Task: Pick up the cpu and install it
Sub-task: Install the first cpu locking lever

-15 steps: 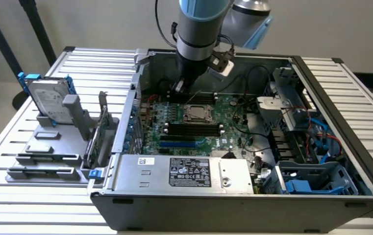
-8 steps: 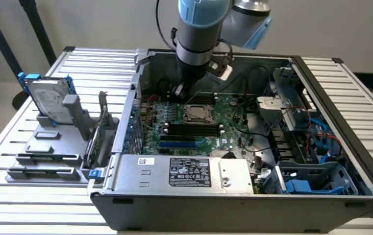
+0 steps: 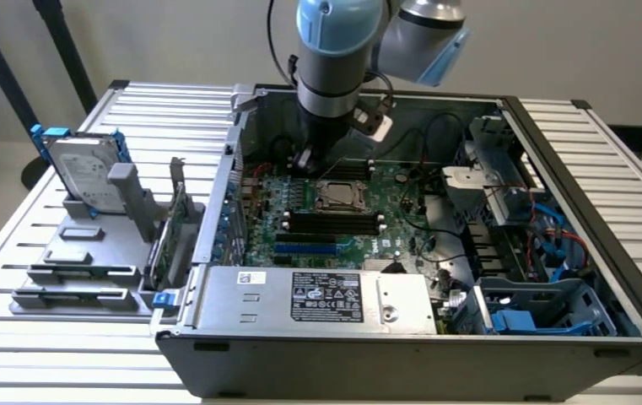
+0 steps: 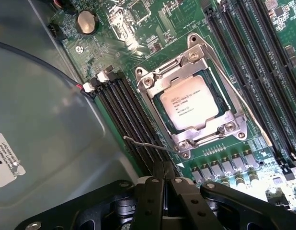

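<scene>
The cpu [image 4: 188,101] is a small square chip with a silver top and printed text. It lies flat inside the motherboard socket [image 4: 230,127], with the metal frame down around its edges. In the exterior view the cpu [image 3: 340,195] sits mid-board inside the open computer case. My gripper [image 4: 163,167] is shut with nothing between its fingers. It hovers over the black memory slots [image 4: 133,115] just beside a corner of the socket. Seen from outside, my gripper [image 3: 310,160] hangs low over the board, just behind the socket.
The case walls [image 3: 219,181] enclose the board. A power supply [image 3: 310,297] lies along the near side, and drive bays with cables [image 3: 523,245] fill the exterior view's right. A hard drive in a blue frame [image 3: 78,173] stands on a grey fixture [image 3: 84,253] outside the case. A thin socket lever [image 4: 148,145] juts out near my fingers.
</scene>
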Tool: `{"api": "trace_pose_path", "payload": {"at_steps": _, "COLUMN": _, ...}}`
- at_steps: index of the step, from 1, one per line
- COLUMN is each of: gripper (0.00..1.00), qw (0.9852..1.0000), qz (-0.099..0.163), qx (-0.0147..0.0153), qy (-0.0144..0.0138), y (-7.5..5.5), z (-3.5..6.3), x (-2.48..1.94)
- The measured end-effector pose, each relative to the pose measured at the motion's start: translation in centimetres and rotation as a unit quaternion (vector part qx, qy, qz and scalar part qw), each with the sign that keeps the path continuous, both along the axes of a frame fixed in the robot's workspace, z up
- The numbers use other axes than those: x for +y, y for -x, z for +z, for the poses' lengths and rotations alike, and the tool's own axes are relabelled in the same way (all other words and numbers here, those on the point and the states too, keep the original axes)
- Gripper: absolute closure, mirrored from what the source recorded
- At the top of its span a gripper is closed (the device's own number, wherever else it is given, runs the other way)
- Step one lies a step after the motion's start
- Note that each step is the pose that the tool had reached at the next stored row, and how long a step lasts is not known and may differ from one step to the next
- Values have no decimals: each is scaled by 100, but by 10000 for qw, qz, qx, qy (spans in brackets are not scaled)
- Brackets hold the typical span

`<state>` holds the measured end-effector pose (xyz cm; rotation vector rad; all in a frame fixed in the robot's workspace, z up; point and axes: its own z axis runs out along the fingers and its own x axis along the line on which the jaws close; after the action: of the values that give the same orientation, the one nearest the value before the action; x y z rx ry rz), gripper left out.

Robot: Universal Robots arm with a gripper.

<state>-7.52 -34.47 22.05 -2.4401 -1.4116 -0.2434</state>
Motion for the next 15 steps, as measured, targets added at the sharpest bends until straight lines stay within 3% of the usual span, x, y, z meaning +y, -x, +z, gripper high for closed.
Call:
{"api": "trace_pose_path", "payload": {"at_steps": 3, "gripper": 89, "qw": 10000, "qz": 0, "qx": -21, "qy": 54, "y": 0, "z": -33, "x": 7}}
{"api": "trace_pose_path", "payload": {"at_steps": 10, "gripper": 89, "qw": 10000, "qz": -8, "qx": -25, "qy": 72, "y": 0, "z": -148, "x": 28}}
{"api": "trace_pose_path", "payload": {"at_steps": 15, "gripper": 89, "qw": 9999, "qz": -50, "qx": -25, "qy": 141, "y": -2, "z": -166, "x": 42}}
